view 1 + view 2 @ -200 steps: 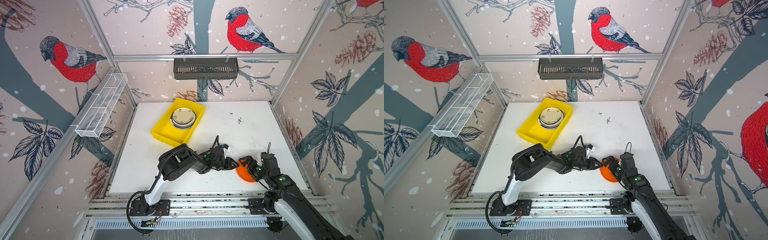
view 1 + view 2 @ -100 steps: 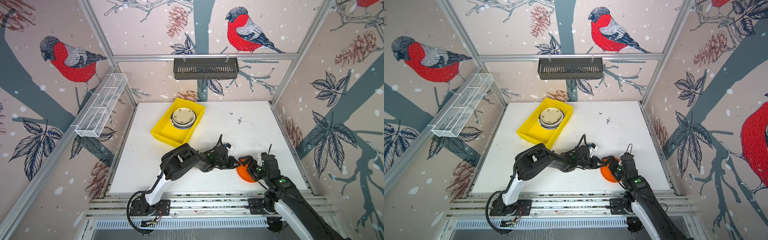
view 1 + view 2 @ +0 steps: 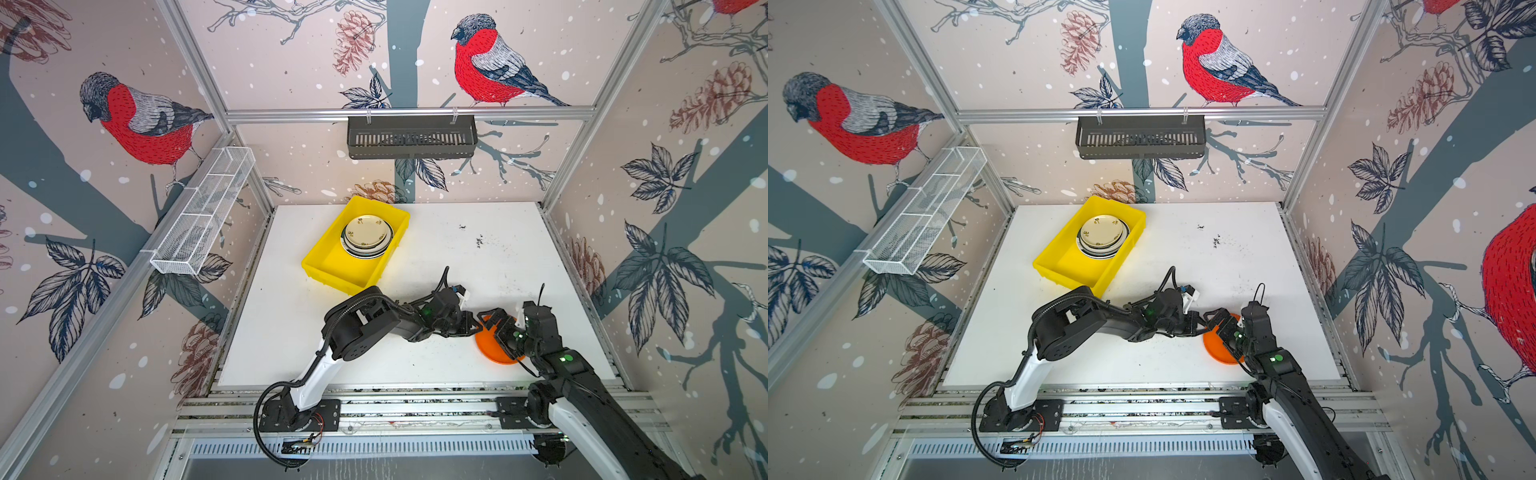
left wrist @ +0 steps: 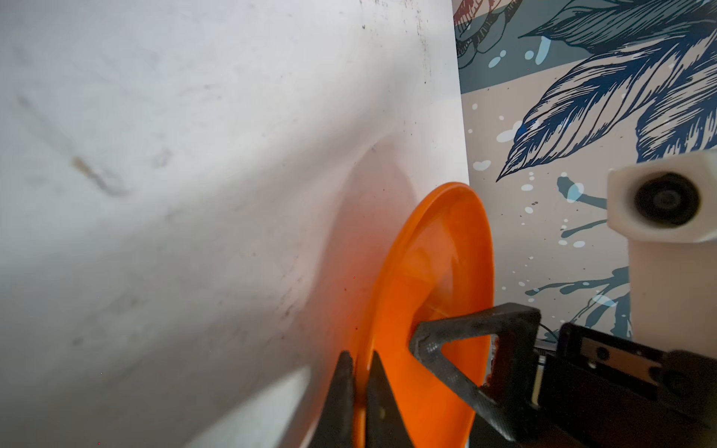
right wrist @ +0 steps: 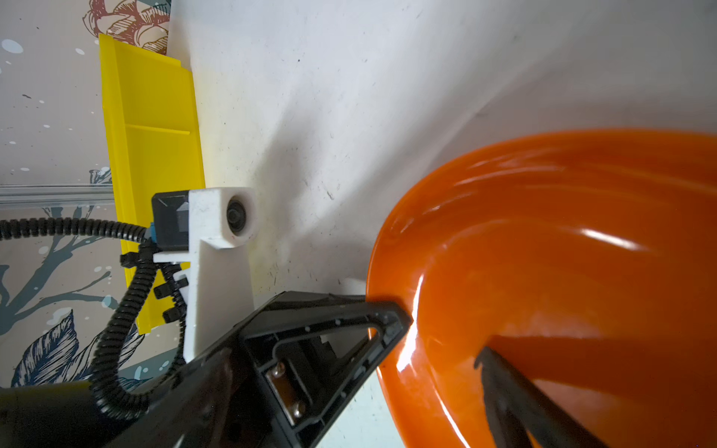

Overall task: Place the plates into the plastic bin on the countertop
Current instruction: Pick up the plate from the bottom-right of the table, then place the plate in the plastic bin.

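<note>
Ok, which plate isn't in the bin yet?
The plain orange plate, out on the countertop with the left gripper's jaws shut on its rim. The others are stacked in the yellow bin, cream floral one on top.

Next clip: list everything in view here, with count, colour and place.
countertop: one, white, speckled, cell floor
yellow bin: one, yellow, countertop's far left
stacked plates: several, cream floral topmost, inside yellow bin
orange plate: one, orange, countertop's near right
slotted basket: one, black, back rail
wire-mesh rack: one, white, left wall
left gripper: one, black, shut on orange plate's rim
right gripper: one, black, open over orange plate
</note>
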Controlling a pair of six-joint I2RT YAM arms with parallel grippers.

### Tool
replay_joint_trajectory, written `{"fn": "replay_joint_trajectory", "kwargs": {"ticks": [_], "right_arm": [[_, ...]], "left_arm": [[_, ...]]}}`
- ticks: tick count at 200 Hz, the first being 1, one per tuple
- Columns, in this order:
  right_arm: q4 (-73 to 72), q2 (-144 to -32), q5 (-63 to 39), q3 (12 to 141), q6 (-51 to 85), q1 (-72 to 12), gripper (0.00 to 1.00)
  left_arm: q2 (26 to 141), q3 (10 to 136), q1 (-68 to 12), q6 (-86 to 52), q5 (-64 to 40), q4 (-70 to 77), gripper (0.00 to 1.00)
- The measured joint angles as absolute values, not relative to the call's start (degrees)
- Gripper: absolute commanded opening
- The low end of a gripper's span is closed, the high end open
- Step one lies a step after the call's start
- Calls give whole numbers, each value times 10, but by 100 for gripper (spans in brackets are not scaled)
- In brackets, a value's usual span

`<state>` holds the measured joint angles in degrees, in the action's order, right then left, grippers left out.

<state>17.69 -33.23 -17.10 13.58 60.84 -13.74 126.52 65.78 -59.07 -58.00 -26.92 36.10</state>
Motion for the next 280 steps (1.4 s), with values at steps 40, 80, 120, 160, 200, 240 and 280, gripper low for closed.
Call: {"fn": "replay_joint_trajectory", "kwargs": {"ticks": [40, 80, 120, 160, 200, 240, 280], "right_arm": [[202, -315, -164, 202, 583, -134, 100], [221, -334, -157, 242, 557, -133, 100], [226, -339, -150, 246, 553, -132, 100], [205, -339, -156, 253, 551, -127, 100], [161, -339, -153, 270, 538, -127, 100], [145, -338, -133, 289, 505, -128, 100], [141, -347, -112, 293, 461, -134, 100]], "left_arm": [[1260, 661, -582, -573, -263, 339, 0], [1256, 670, -566, -560, -248, 308, 0], [1254, 682, -541, -555, -239, 287, 0], [1217, 694, -490, -533, -238, 244, 0], [1154, 749, -422, -489, -195, 194, 0], [1117, 776, -339, -451, -166, 161, 0], [1082, 764, -251, -450, -138, 130, 0]]}}
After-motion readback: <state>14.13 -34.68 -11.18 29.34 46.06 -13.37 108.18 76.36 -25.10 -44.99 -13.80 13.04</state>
